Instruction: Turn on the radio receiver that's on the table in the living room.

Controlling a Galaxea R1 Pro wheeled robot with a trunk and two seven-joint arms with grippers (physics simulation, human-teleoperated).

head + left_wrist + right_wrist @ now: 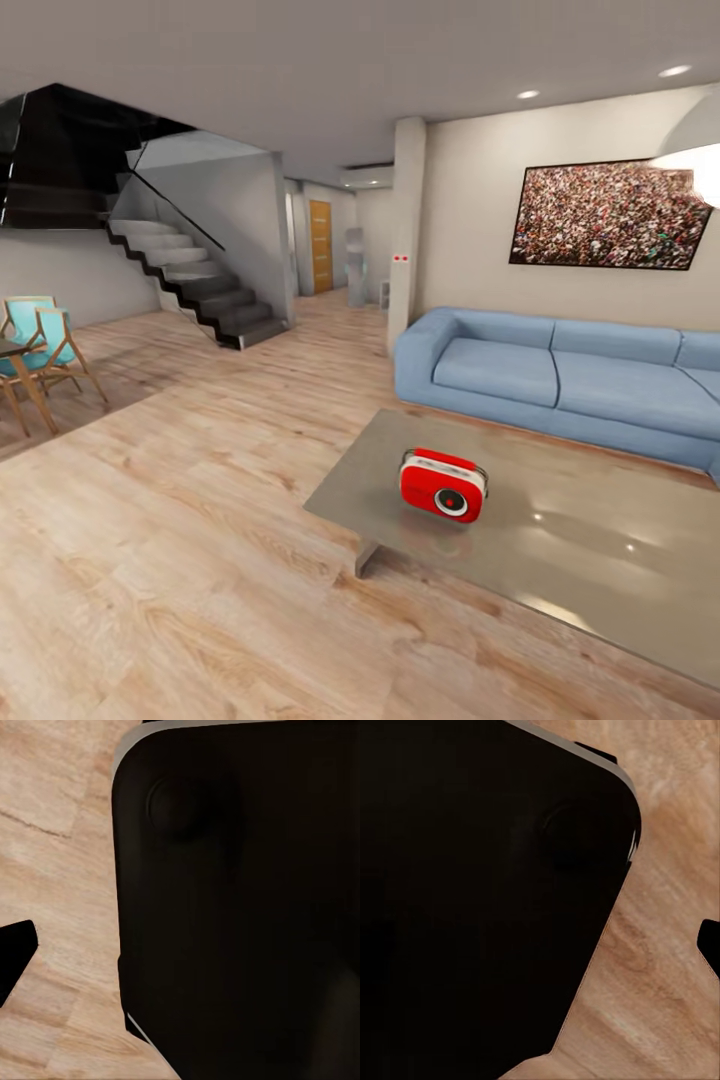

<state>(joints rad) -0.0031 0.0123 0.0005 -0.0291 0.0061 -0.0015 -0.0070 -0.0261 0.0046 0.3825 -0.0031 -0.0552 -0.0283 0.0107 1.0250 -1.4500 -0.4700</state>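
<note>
On the glossy grey-taupe low rectangular table [600, 560], near its front-left corner | small red rounded radio receiver [443, 485] upright | both grippers' finger spread: cannot tell

— What do we record on the table [600, 560]?

— The red radio receiver [443, 485] stands upright near its left end, dial toward us.

— And around it?

— We note a blue sofa [560, 375] beyond, a crowd photo [608, 214] above, stairs [190, 275] far left.

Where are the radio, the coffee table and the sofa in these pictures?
radio [443, 486]: head view, on its red front.
coffee table [590, 540]: head view, on its bare glossy top.
sofa [497, 372]: head view, on a seat cushion.
</note>
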